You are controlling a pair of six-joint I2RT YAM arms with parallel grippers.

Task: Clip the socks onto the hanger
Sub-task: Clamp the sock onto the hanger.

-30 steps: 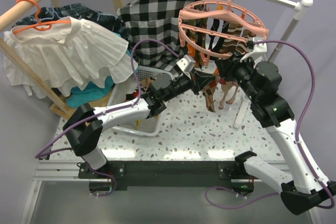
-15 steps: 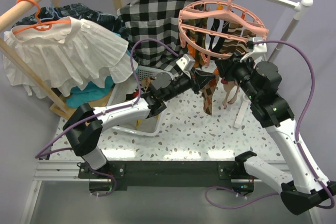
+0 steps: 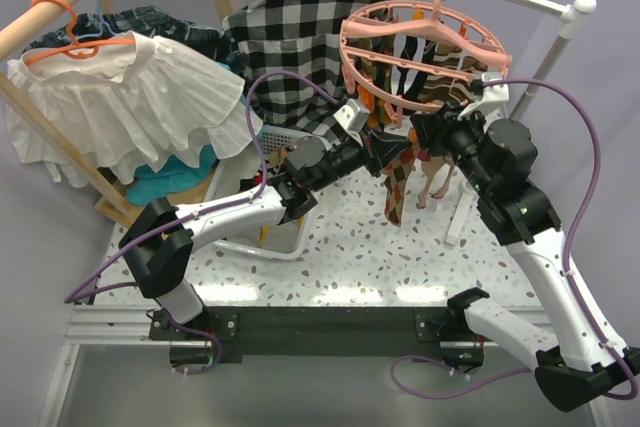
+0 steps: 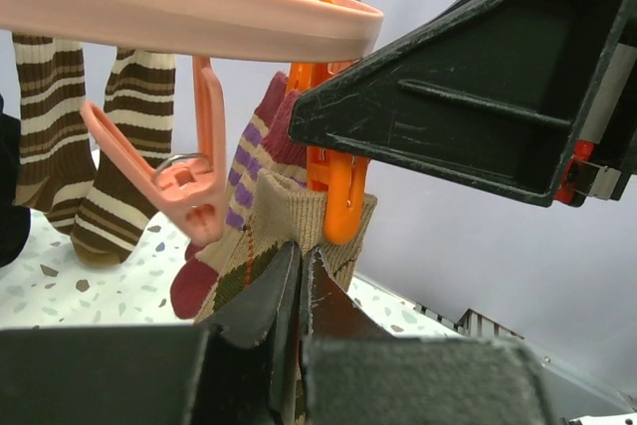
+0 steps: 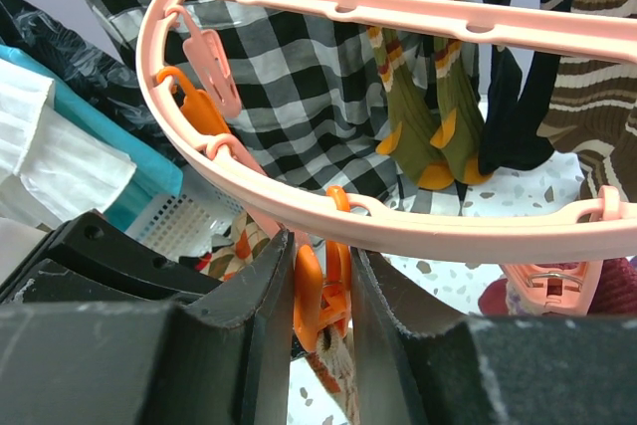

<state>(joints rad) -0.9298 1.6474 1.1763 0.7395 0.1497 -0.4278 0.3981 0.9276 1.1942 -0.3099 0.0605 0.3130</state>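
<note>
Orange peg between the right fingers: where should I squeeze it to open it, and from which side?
Squeeze the orange peg on its upper handle halves, just under its loop on the hanger rim. That likely leaves the lower jaws free for the argyle sock. Come in from the arms' side, a finger on each face: it hangs straight down, and the right gripper grips it that way.

hanger (image 5: 398, 9): salmon pink ring. peg (image 5: 309, 296): orange. argyle sock (image 4: 289, 216): tan, brown-and-olive diamonds. striped socks (image 4: 109, 146): brown and cream bands. maroon sock (image 4: 254, 161): purple stripes. olive socks (image 5: 438, 97): yellow toes. black socks (image 5: 513, 97): plain. shirt (image 3: 285, 47): black-and-white check. blouse (image 3: 150, 97): white. coat hanger (image 3: 95, 47): orange. tabletop (image 3: 360, 257): white, dark speckles. jaws: black.
</note>
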